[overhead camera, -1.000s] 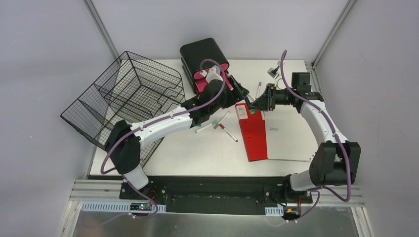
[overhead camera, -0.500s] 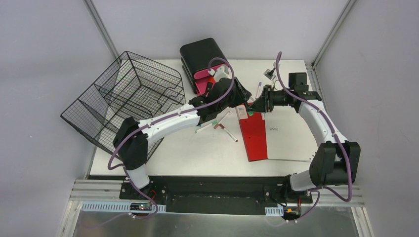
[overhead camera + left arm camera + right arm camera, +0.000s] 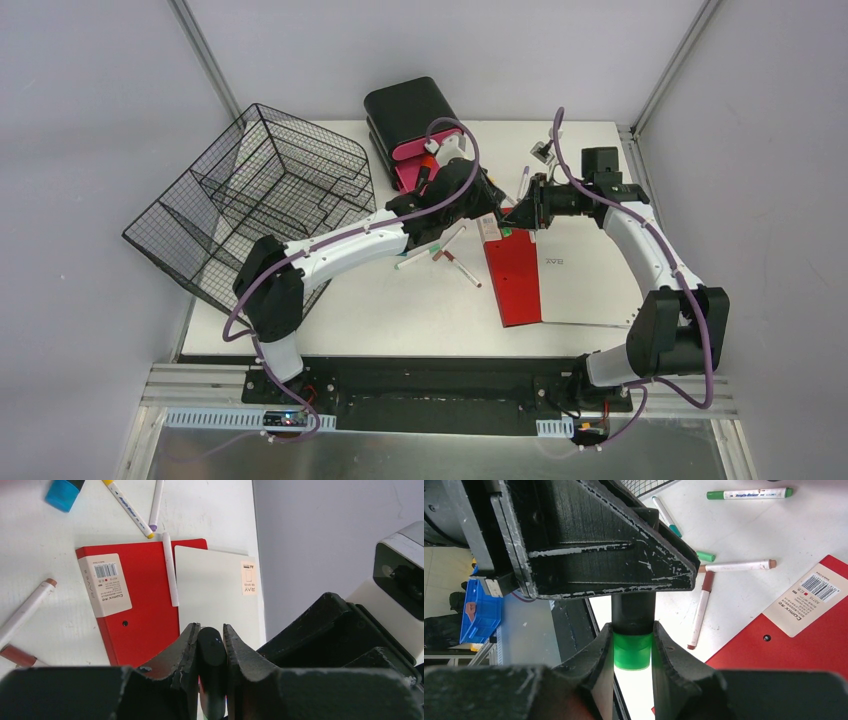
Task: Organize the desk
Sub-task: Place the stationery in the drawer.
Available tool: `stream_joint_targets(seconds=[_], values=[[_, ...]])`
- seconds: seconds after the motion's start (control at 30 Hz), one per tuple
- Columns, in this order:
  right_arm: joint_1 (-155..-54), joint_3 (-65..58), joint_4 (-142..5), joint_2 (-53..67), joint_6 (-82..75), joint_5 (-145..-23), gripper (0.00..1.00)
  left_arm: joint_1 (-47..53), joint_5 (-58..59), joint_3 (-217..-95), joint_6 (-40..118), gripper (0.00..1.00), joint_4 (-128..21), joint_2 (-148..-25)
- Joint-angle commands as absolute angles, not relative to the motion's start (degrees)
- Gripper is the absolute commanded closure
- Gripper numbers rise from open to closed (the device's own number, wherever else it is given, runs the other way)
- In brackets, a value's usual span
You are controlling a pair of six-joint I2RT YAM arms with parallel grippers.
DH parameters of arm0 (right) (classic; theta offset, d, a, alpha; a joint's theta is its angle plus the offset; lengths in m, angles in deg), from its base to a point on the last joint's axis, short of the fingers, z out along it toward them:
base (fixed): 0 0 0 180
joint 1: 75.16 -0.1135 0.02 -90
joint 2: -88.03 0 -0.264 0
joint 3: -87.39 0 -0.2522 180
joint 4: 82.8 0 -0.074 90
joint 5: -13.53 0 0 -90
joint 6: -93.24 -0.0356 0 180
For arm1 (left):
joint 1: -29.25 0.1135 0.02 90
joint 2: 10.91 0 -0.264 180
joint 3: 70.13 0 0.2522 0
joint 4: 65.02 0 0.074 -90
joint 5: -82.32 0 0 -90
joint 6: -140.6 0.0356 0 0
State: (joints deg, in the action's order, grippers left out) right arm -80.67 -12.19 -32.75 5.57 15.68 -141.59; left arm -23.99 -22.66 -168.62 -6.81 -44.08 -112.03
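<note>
Overhead, the 2 arms meet above the far middle of the desk [image 3: 400,300], over the far end of the red notebook [image 3: 515,275]; from that height the left gripper [image 3: 497,210] and right gripper [image 3: 521,214] merge into 1 dark knot, and what sits between them cannot be made out. Only the wrist views settle it; the right gripper's fingers are pinched on the green end of a marker [image 3: 633,652], whose black barrel runs up behind the left gripper's body and is lost there; the left gripper's jaws are drawn nearly together, pressed on either side of that black barrel, with the rest of it hidden below the frame. A white sheet [image 3: 590,270] lies just right of the notebook, touching it; several loose pens [image 3: 445,250] lie just left. A wire basket [image 3: 260,190] overhangs the desk's left edge; a black case [image 3: 410,115] stands at the far edge, partly behind the left arm. A blue object [image 3: 62,492] is cut off at the top of the left wrist view.
</note>
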Motion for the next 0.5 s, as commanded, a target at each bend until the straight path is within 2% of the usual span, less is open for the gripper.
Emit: stream_joint_targets(seconds=[0.0, 0.17, 0.23, 0.33, 0.47], values=[[-81.1, -9.5, -33.1, 6.0, 17.4, -141.6, 0.92, -24.6, -22.0, -170.4, -3.8, 1.00, -44.8, -111.3], [-81.2, -9.2, -32.5, 6.1, 17.8, -141.0, 0.52, -24.6, -22.9, -169.1, -1.3, 1.00, -46.1, -110.2], [-81.2, -9.0, -32.1, 6.2, 18.2, -140.8, 0.42, -24.6, -23.2, -168.7, -0.2, 1.00, -46.5, -109.8], [-81.2, -9.0, -31.8, 6.3, 18.7, -140.6, 0.33, -24.5, -23.6, -167.9, 1.9, 1.00, -47.2, -109.1], [-81.2, -8.7, -31.0, 6.5, 19.5, -140.5, 0.28, -24.4, -22.8, -166.9, 6.2, 1.00, -49.0, -108.4]])
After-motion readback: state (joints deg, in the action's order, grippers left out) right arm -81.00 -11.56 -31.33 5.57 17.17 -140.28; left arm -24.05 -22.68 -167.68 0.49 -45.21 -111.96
